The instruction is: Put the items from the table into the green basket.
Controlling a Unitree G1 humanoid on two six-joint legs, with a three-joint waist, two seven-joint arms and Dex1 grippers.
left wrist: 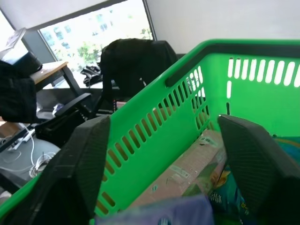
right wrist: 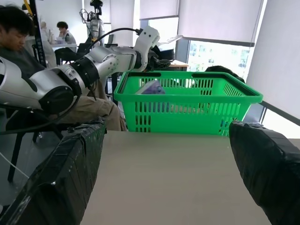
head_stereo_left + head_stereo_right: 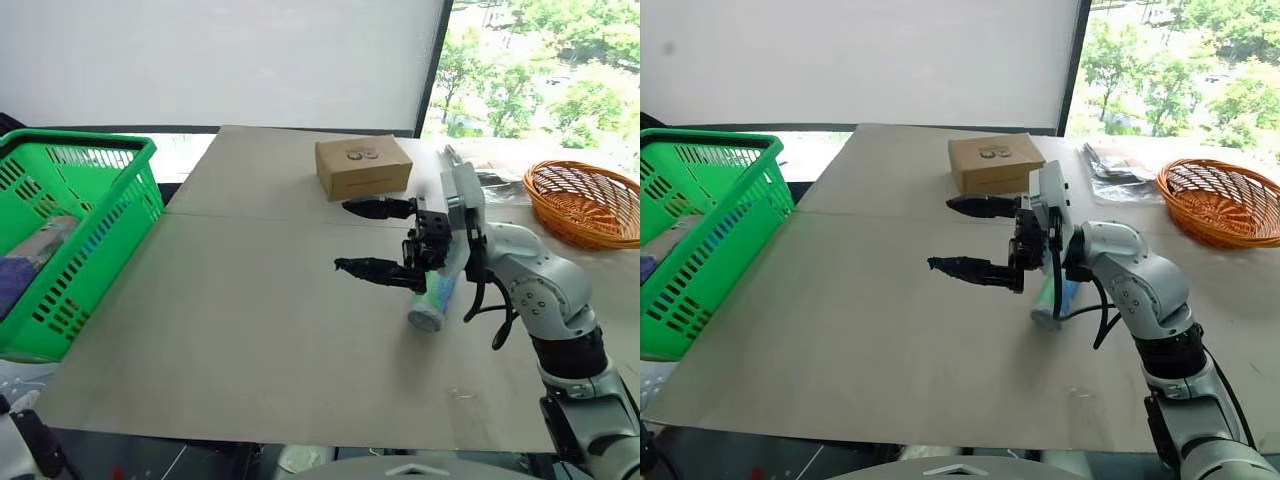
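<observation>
Beige table (image 3: 250, 330); green basket (image 3: 100, 215) (purple pack (image 3: 20, 275) inside)

Bright daylight throughout, coming from the window (image 3: 540, 70) at the far right; the trees outside are washed out. A white blind (image 3: 220, 60) glows evenly, no harsh glare. The table (image 3: 250, 330) is evenly lit, with faint soft shadows. Head views sharp. In the left wrist view the near fingers (image 1: 84, 164) and basket (image 1: 154, 126) contents are blurred, its window overexposed.
</observation>
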